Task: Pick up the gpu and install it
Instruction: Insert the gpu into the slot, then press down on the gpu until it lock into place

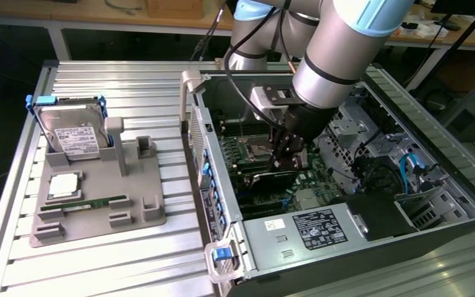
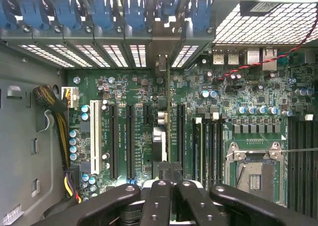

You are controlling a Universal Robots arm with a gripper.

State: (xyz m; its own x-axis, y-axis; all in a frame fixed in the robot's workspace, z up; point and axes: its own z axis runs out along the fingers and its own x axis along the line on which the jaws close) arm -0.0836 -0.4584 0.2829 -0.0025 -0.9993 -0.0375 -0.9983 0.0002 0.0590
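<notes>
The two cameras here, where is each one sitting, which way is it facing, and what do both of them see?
Exterior view: off the arm, above the table, looking down at the open computer case and the grey parts holder; the arm and its hand reach into the case.
Wrist view: on the wrist, looking straight down at the motherboard; the hand grips a thin dark card, the gpu, edge-on over the slots.
Shared: the motherboard, the hand and the card.

A ribbed aluminium tabletop [image 1: 122, 266] filled the foreground; behind it stood a wooden workbench [image 1: 97, 15] above dark, shadowed floor.
</notes>
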